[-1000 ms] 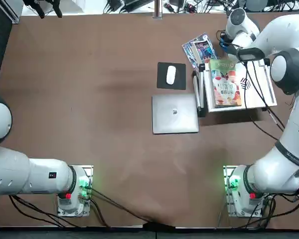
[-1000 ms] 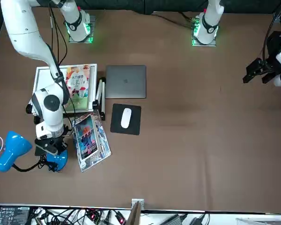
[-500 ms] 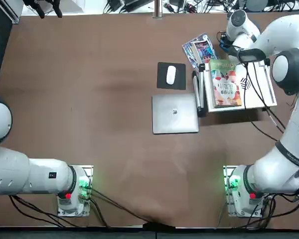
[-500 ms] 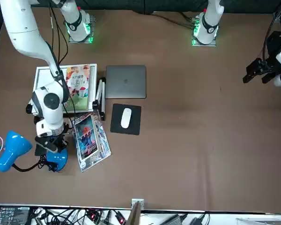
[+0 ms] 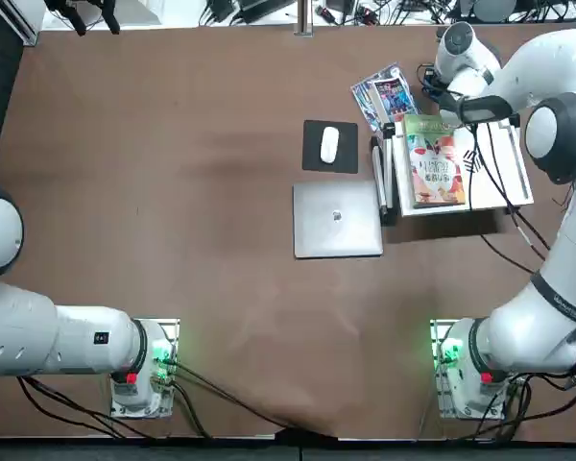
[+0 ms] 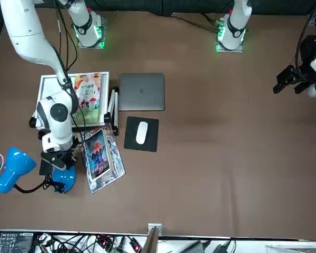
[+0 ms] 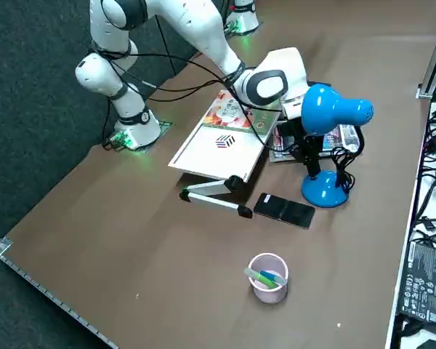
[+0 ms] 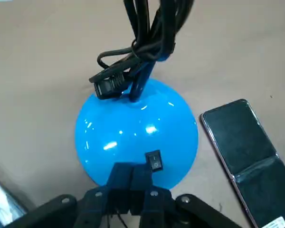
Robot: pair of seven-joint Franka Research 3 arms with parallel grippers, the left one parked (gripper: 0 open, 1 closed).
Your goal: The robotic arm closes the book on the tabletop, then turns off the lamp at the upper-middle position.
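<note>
The lamp (image 6: 17,168) is at the far right of the desk (image 5: 211,144), its round blue base (image 8: 133,128) flat on the surface and its shade leaning out to the right. On the base is a small black rocker switch (image 8: 155,160). The right gripper (image 8: 132,167) is over the base's edge with its fingers pressed together, tips just beside the switch; whether they touch it I cannot tell. Nearer than the lamp, the book (image 5: 436,161) lies cover up and closed on a white stand (image 5: 499,178), so the first half of the job looks done and switching off seems to be the step in hand. Next calls for a small sideways correction onto the rocker, then a short downward press on its off side. Pushing off-centre could slide the base towards the black phone (image 8: 249,161) on its right, or miss the rocker.
</note>
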